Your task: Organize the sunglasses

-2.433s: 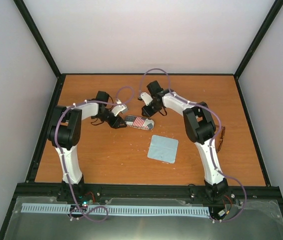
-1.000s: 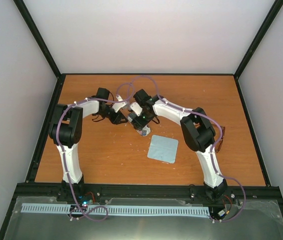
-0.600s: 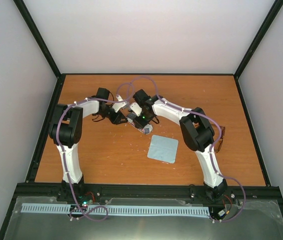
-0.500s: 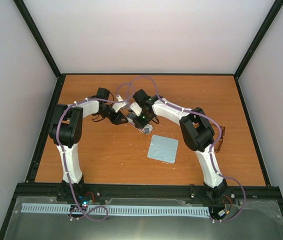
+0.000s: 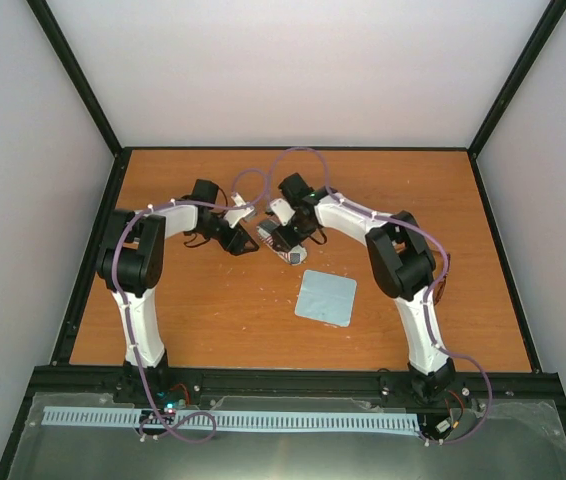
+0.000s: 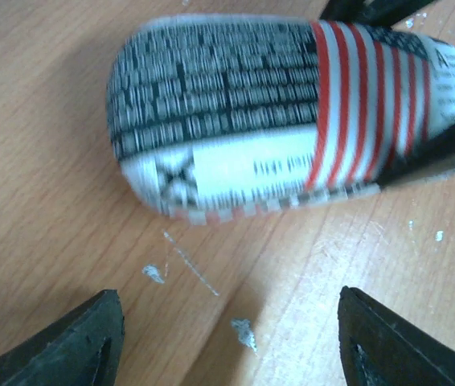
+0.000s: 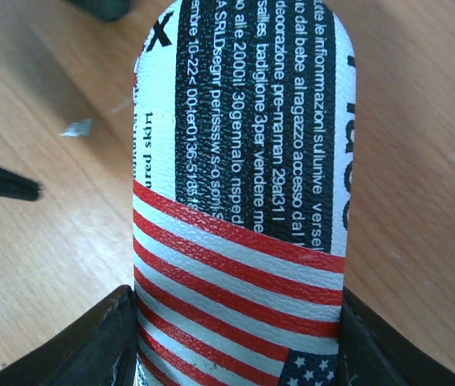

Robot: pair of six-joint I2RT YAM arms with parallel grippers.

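Right tool (image 7: 239, 322) is clamped across the striped end of the case (image 7: 239, 121), pads flush on both sides. Left tool (image 6: 227, 301) is released, with its jaws wide and nothing between them, and the case's printed end lies just ahead of it. The case is shut and held just off the surface (image 5: 193, 310), mid-rear. The sunglasses (image 5: 443, 288) are well apart from it, at the right edge and half hidden behind the right arm (image 5: 403, 262). Main risk, as I read it, is the smooth rounded shell twisting or sliding out of a one-ended grip if I lift or pry. Second is the two tools nearly nose to nose, where a small misjudged move could knock them together. Third is the right arm swinging back and sweeping the sunglasses against the frame or off the edge. The cloth (image 5: 325, 297) lies near, front-right of the case. The best open room is front-left and along the far side.
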